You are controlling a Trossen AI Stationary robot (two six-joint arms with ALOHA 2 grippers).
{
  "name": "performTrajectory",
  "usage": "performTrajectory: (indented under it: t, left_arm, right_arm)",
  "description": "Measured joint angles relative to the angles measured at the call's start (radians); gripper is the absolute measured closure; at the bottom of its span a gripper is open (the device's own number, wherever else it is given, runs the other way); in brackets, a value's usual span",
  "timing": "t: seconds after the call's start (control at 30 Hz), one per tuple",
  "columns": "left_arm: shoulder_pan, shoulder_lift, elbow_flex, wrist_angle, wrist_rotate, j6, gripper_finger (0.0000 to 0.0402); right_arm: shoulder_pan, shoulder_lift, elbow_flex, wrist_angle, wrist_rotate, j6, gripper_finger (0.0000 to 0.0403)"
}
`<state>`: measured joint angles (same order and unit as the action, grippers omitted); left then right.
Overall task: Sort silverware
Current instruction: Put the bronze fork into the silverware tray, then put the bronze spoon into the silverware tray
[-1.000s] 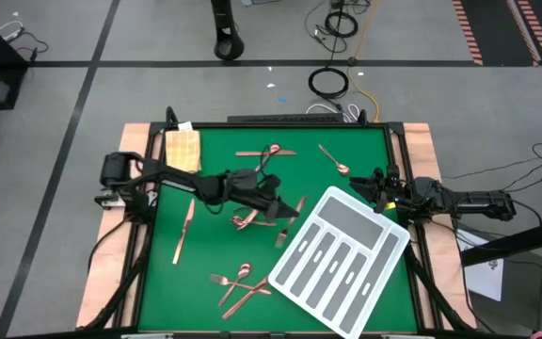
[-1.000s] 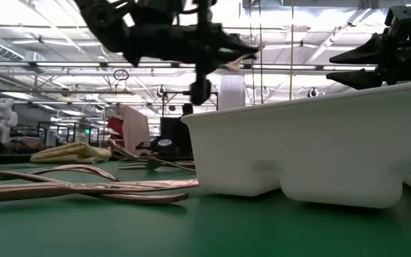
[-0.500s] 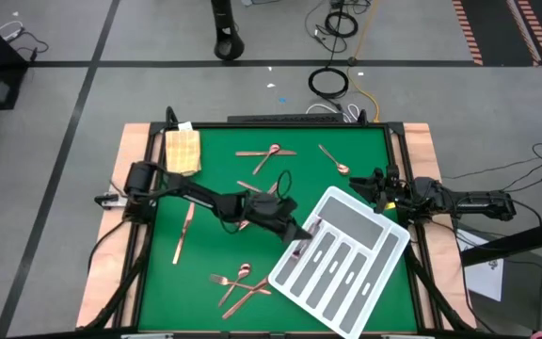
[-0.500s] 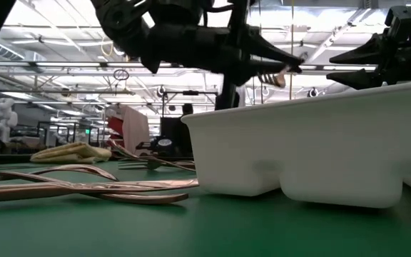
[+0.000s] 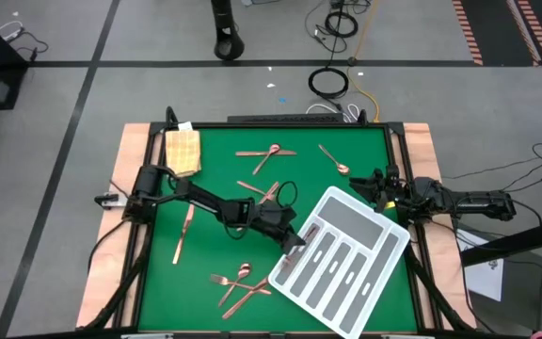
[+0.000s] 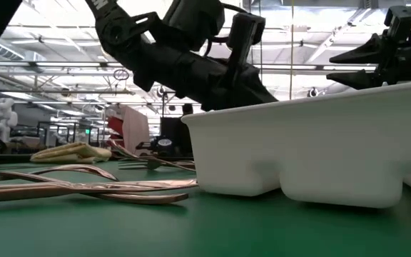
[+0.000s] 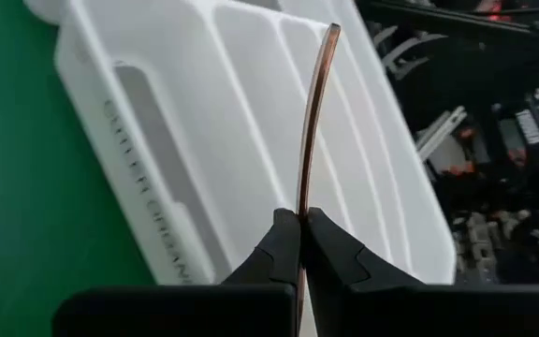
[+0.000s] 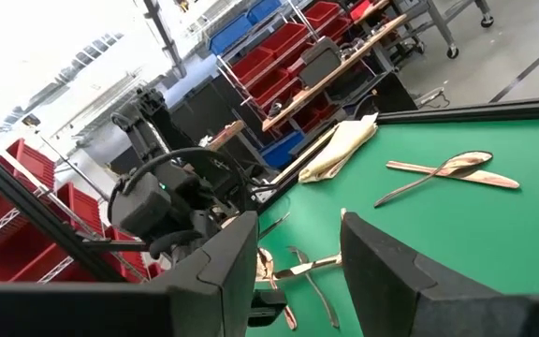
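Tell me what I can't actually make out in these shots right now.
- Which kind of piece the left gripper holds: left wrist view shows only a thin copper handle; its fingers hide the rest.
- Tray contents: low view, wall blocks them.

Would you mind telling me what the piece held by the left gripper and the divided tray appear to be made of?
Piece of silverware: likely metal, polished copper tone, thin with a bright glint, clamped in the left gripper. Divided tray: probably moulded plastic, matte white with rounded walls and grey floors.
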<state>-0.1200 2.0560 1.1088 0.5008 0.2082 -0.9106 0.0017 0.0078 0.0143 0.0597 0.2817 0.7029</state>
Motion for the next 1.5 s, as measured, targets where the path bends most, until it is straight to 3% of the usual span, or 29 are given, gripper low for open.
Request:
performTrajectory:
  t: [0.17,0.63,0.87,1.0,1.23,1.5]
  left_arm:
    - [0.0,0.0,0.003,-0.004,-0.035,0.004,0.0385]
    - [0.003,-0.004,0.006,0.025,-0.056,0.028,0.0306]
    - [0.034,-0.119,0.007,-0.001,-0.054,0.063,0.0302]
    - [0.063,-0.247,0.008,-0.197,-0.07,0.228,0.0302]
    - [0.059,-0.384,0.007,-0.805,-0.171,0.438,0.0301]
    - [-0.009,-0.358,0.007,-0.889,-0.309,0.617,0.0301]
  right_arm:
    - [0.0,0.0,0.0,-0.002,-0.028,0.0,0.0259]
    - [0.0,0.0,0.0,-0.004,-0.078,-0.007,0.0259]
    - [0.0,0.0,0.0,-0.007,-0.075,-0.013,0.0259]
    - [0.0,0.0,0.0,-0.007,-0.075,-0.016,0.0259]
    - [0.0,0.0,0.0,-0.008,-0.075,-0.029,0.0259]
    - [0.0,0.001,0.0,-0.009,-0.075,-0.042,0.0259]
